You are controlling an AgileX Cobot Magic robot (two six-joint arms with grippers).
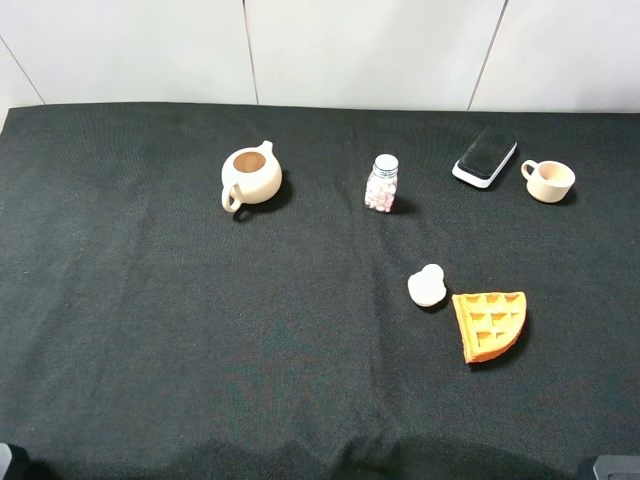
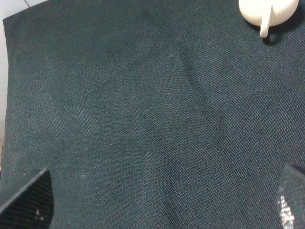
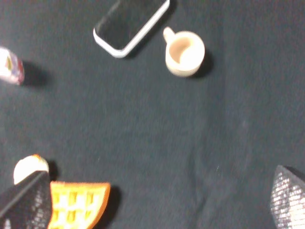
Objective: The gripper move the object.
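Toward the far right corner of the black cloth-covered surface (image 1: 150,330) stands the small cream-beige ceramic cup (image 1: 549,181) with a loop handle and tan inside, upright, its handle turned toward the middle of the surface. Just beside it, on the handle side and a little nearer the far edge, lies a flat black box with a white rim (image 1: 485,156); whether the two touch cannot be told from the high view, though the right wrist view shows a narrow gap between them. Along the same far band, near the middle, stands a small clear jar with a metal lid (image 1: 381,184), filled with pinkish-white pieces, and further left a round cream teapot (image 1: 250,175) with spout and handle, its lid off. Nearer the front, right of centre, a small white lumpy blob (image 1: 426,286) sits just beside an orange waffle wedge (image 1: 490,325). The right pincer (image 3: 157,205) hangs above the surface with its jaws spread wide and nothing between them (only the two dark fingertips show at the corners of its wrist view), well apart from the cup. The left pincer (image 2: 162,205) likewise shows two widely parted tips over bare cloth, gripping nothing, with the teapot at the edge of its view.
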